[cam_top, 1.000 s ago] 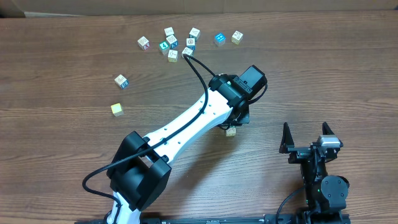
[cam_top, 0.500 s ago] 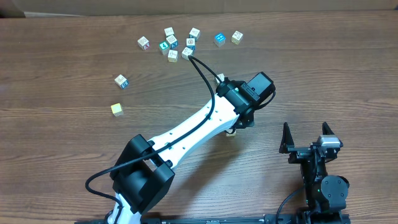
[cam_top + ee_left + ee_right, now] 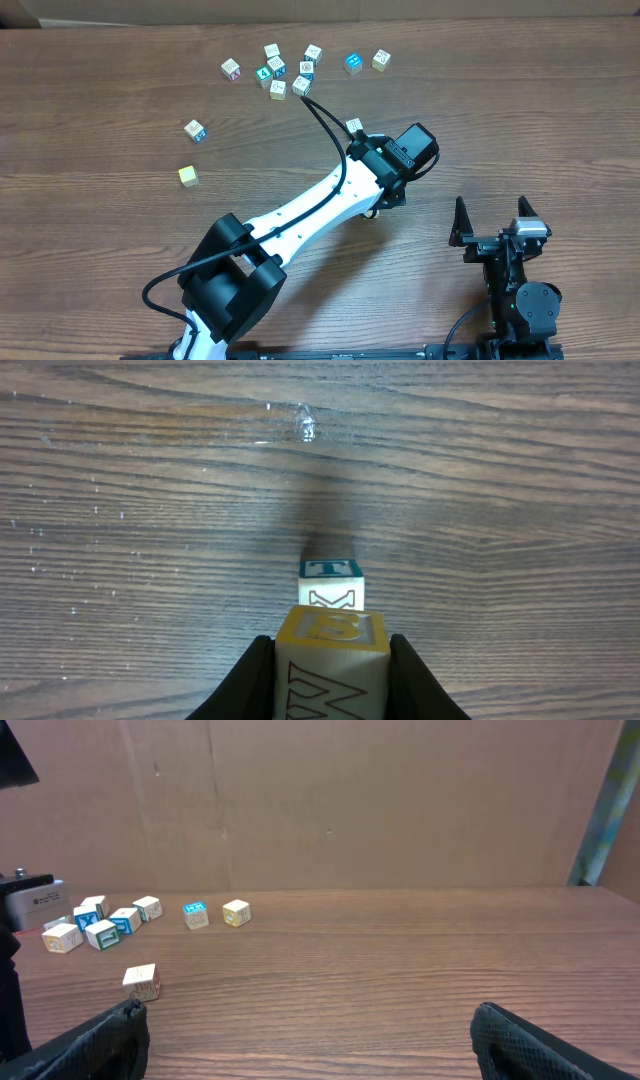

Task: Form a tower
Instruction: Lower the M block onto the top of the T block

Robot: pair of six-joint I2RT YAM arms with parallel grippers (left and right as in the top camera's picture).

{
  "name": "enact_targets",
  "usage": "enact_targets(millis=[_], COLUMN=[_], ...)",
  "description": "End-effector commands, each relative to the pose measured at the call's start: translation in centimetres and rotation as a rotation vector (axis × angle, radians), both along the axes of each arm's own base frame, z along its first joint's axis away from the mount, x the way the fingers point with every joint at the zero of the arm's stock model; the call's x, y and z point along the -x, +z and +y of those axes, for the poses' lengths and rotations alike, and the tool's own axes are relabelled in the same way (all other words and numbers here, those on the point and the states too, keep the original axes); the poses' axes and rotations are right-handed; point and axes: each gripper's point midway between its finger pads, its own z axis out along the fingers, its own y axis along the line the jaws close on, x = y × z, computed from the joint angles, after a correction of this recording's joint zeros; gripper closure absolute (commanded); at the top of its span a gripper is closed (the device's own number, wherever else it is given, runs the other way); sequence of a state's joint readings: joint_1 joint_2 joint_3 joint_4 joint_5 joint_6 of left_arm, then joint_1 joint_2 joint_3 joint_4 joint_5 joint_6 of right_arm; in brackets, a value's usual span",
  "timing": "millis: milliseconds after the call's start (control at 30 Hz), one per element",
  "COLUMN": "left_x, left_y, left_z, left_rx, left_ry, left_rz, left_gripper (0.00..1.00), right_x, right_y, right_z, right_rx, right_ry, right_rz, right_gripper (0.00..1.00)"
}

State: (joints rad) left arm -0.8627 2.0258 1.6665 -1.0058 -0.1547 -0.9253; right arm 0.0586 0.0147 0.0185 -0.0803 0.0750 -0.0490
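— Brown wooden desk, mid-stretch: left gripper clamps a yellow-topped cube. And the tower?
— Just beyond that cube, mid-desk, blue T on top. Right gripper gapes wide, empty, near the front edge.

Counter: bare wood lies open toward the right edge and far right corner. Obstacles: cluster of cubes along the far edge; a blue-printed cube and a yellow cube toward the left edge; single cube beside the left arm, which crosses the middle from the near edge; right gripper, jaws apart, by the near edge.
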Motion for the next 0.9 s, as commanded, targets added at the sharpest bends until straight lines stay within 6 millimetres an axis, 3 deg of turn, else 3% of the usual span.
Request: enact_targets(millis=[0, 167, 433, 867], left_x=[0.0, 0.0, 0.3, 0.3], left_y=[-0.8, -1.2, -3.5, -3.5], left_z=[0.3, 0.2, 0.1, -0.5], left_rx=[-0.022, -0.028, -0.063, -0.041], left_ry=[0.021, 0.02, 0.013, 0.008], left_rz=[-0.003, 0.002, 0.032, 0.036], left_gripper=[0.95, 0.96, 0.96, 0.95], right_x=[0.0, 0.0, 0.0, 0.0], right_y=[-0.2, -0.2, -0.2, -0.2], right_z=[0.0, 0.0, 0.0, 0.0], right_rx=[0.001, 0.001, 0.001, 0.001], right_ry=[-0.001, -0.001, -0.001, -0.001], right_rz=[-0.005, -0.005, -0.005, -0.005], right_gripper=[0.0, 0.0, 0.0, 0.0])
